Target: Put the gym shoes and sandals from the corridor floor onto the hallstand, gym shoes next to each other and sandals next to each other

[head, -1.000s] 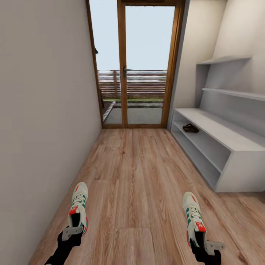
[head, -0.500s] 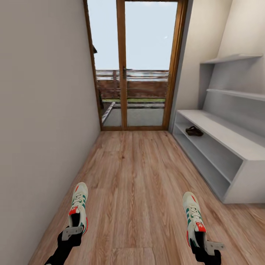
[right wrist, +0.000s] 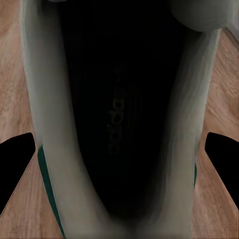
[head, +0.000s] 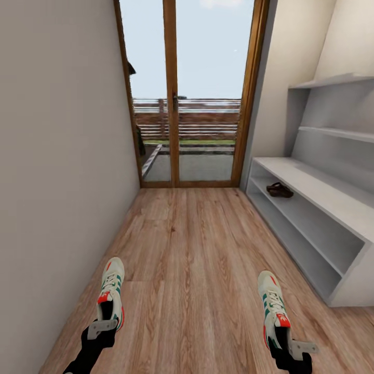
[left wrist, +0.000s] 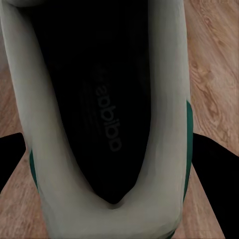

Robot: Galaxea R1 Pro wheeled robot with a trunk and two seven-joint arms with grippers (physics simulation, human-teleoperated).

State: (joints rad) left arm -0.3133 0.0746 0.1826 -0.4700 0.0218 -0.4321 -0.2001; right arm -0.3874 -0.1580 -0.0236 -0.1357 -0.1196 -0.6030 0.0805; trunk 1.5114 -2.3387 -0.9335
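The robot has rolled nearer the hallstand (head: 332,200), where a sandal (head: 280,190) lies, each gripper (head: 105,318) (head: 283,336) clamped on 1 gym shoe (head: 111,285) (head: 271,298), so placing comes next.

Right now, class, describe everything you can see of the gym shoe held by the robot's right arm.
The right gym shoe is a white-cream lace-up sneaker with green side stripes and red-orange accents at tongue and heel. It points toe-forward down the corridor, held at its heel by the right gripper, above the wood-plank floor. The right wrist view looks into its dark opening, where a faint printed brand name shows on the insole, with pale padded collar walls either side and a strip of green.
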